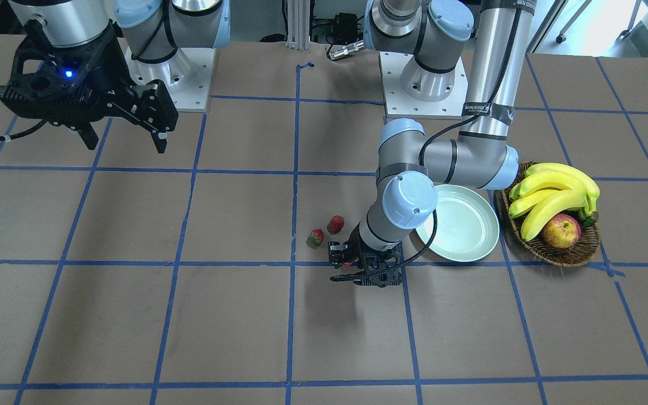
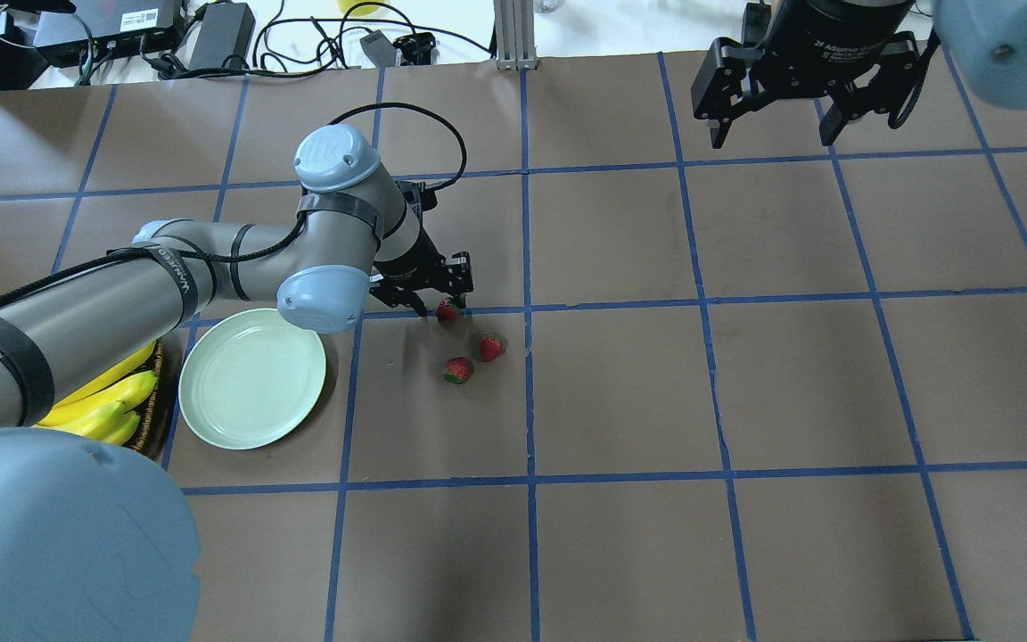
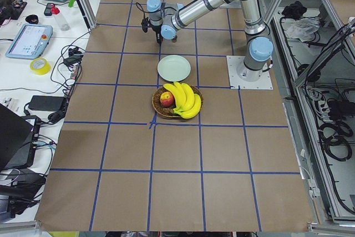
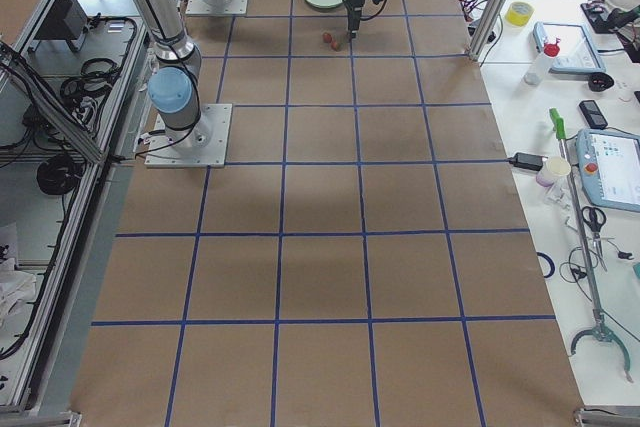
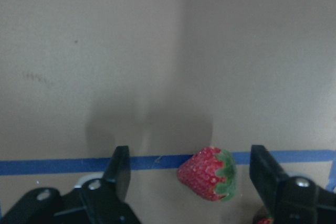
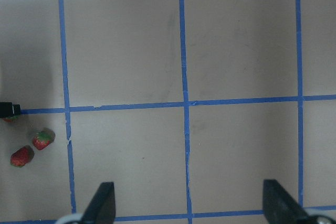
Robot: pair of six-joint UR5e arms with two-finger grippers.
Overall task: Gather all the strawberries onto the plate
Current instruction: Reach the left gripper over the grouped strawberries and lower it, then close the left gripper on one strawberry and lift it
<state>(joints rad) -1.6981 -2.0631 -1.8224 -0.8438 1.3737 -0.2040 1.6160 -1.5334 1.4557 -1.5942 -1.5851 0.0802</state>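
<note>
Three small red strawberries lie on the brown table. My left gripper (image 2: pixel 444 299) is open and low over one strawberry (image 5: pixel 207 174), which lies on a blue tape line between the two fingers, nearer one of them. The other two strawberries (image 2: pixel 492 346) (image 2: pixel 458 369) lie just beside it, apart from the gripper; they also show in the front view (image 1: pixel 336 224) (image 1: pixel 315 238). The pale mint plate (image 2: pixel 252 377) sits empty next to the left arm's elbow. My right gripper (image 2: pixel 772 138) is open and empty, high above the table's far right.
A brown wicker basket (image 1: pixel 571 254) with bananas (image 1: pixel 554 191) and a red-yellow apple (image 1: pixel 561 231) stands right beside the plate. The left arm's forearm reaches over the plate's edge. Cables and boxes lie beyond the table's far edge.
</note>
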